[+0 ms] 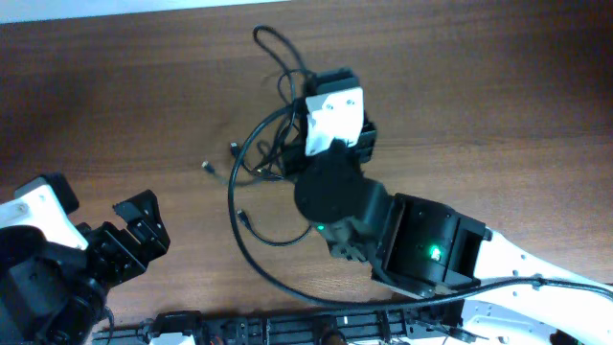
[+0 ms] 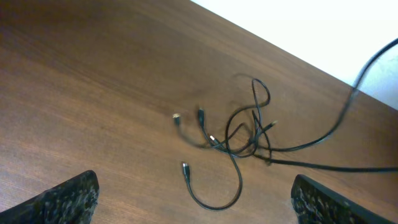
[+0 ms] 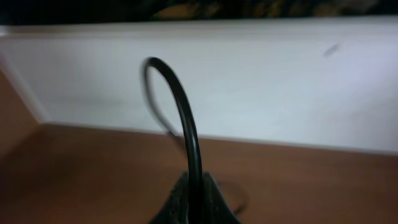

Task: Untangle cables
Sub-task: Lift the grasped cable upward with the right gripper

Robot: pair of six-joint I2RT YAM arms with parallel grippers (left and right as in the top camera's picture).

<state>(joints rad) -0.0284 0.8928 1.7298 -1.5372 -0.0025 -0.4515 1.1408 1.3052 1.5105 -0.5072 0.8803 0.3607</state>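
The cables (image 1: 271, 158) are thin black cords with small plugs, looped in a tangle at the table's middle, partly hidden under my right arm. In the left wrist view the tangle (image 2: 245, 134) lies ahead, with one plug end (image 2: 185, 167) curling toward me. My right gripper (image 1: 329, 84) is over the tangle's far side. In the right wrist view it (image 3: 196, 202) is shut on one black cable (image 3: 186, 124), which arcs up from the jaws in a loop. My left gripper (image 1: 147, 223) is open and empty at the front left, apart from the cables; its fingers (image 2: 194, 186) are spread wide.
A thicker black arm cable (image 1: 238, 235) sweeps in a wide curve from the tangle to the table's front edge; the lifted cable shows in the left wrist view (image 2: 339, 121). A white wall (image 3: 280, 87) borders the far edge of the brown wooden table (image 1: 115, 86).
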